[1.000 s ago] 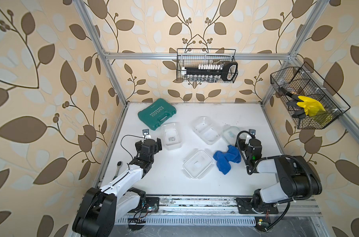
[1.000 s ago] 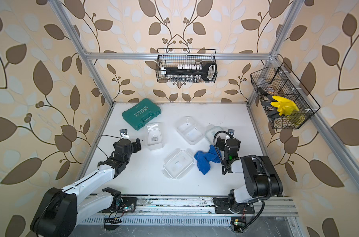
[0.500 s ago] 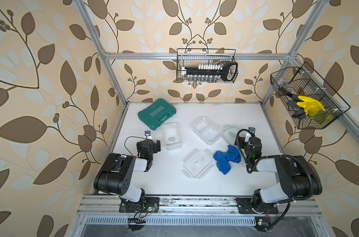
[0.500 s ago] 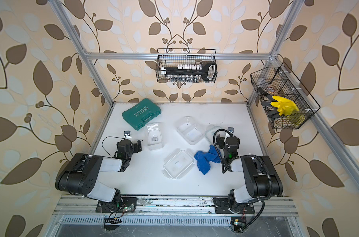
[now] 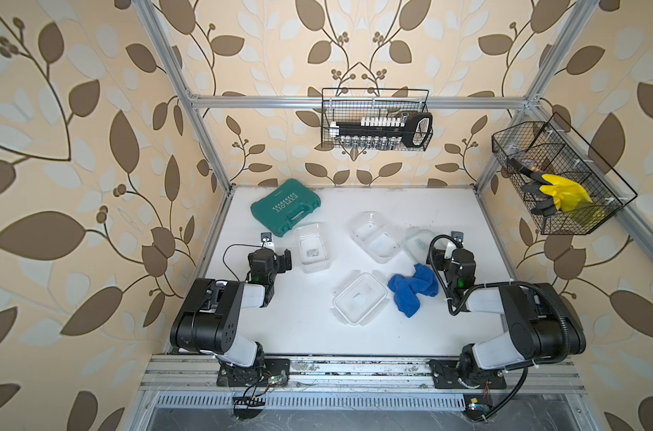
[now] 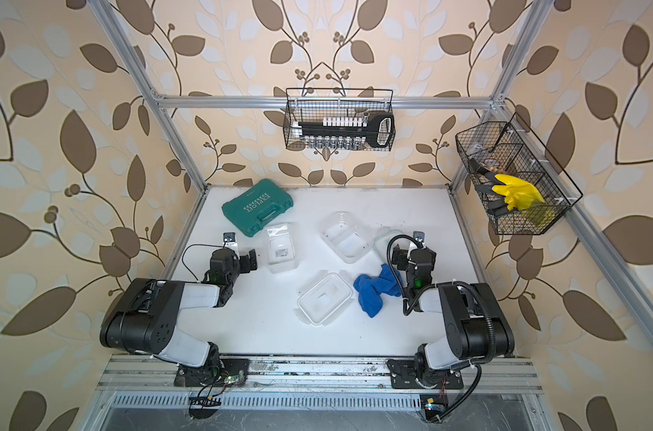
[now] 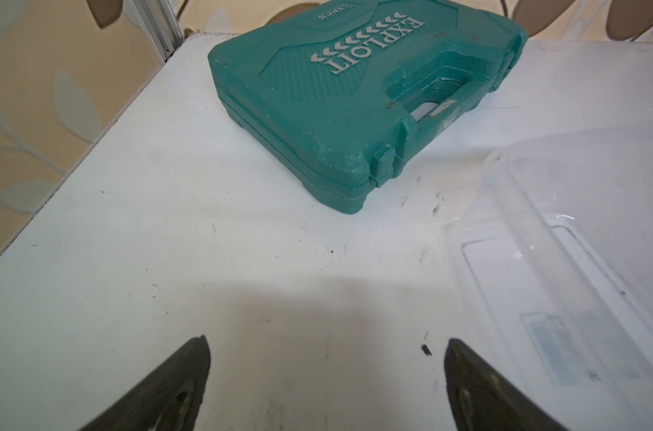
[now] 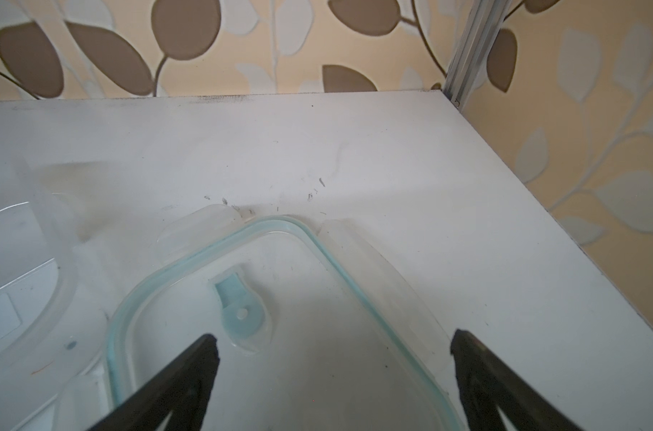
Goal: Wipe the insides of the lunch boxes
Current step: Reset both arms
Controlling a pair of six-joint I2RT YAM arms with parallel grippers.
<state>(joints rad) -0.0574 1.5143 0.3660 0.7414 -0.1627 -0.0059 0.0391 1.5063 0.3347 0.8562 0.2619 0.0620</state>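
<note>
In both top views two clear lunch boxes stand open on the white table: a deep single-space one and a wider divided one. A crumpled blue cloth lies right of centre. My left gripper is open over bare table, just left of the deep box. My right gripper is open and empty above a flat lid with a teal seal, with the cloth beside the wrist and the divided box off to one side.
A green tool case lies at the back left, near the deep box. A second flat clear lid sits at the front centre, touching the cloth. Wire baskets hang on the back wall and the right wall.
The left arm has brought its elbow down and forward from a higher pose, while its gripper stayed near the deep box. The right arm and the objects have not moved.
</note>
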